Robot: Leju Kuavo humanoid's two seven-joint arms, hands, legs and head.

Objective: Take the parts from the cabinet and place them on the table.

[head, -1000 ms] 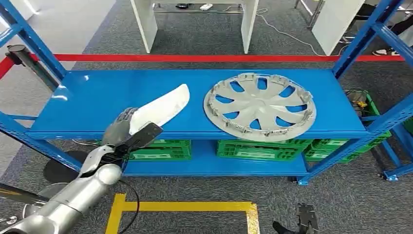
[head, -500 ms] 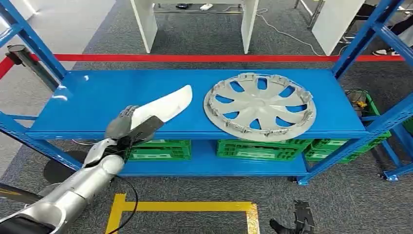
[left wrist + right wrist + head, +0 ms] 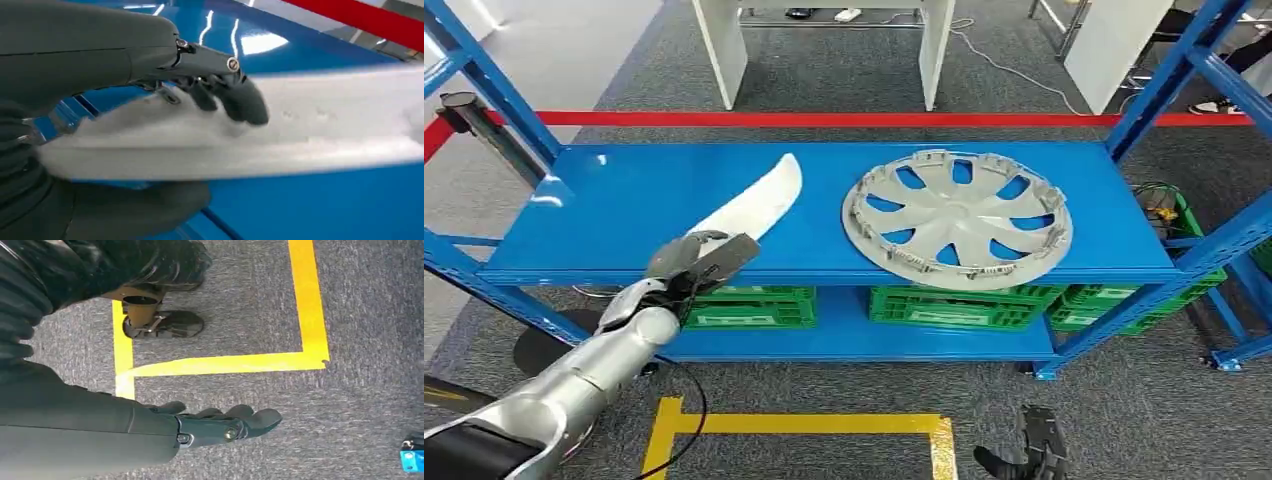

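Head view: your left hand sits at the front edge of the blue shelf, fingers closed around the near end of a long white curved part; the part lies slantwise over the left half of the shelf, its far end pointing toward the shelf's back. To its right you have a silver wheel cover, lying flat on the same shelf and apart from the white part, its near rim at the front edge. Green crates stand on the lower level beneath. A red line crosses the grey carpet behind the shelf; yellow tape marks the floor in front. Your right hand hangs low near the floor. Left wrist view: your fingers press on the upper face of the white part and the thumb lies under it, so the part is gripped; blue shelf surface lies beneath. Right wrist view: your right hand holds nothing, fingers gently curled and close together, above grey carpet and a yellow tape corner.
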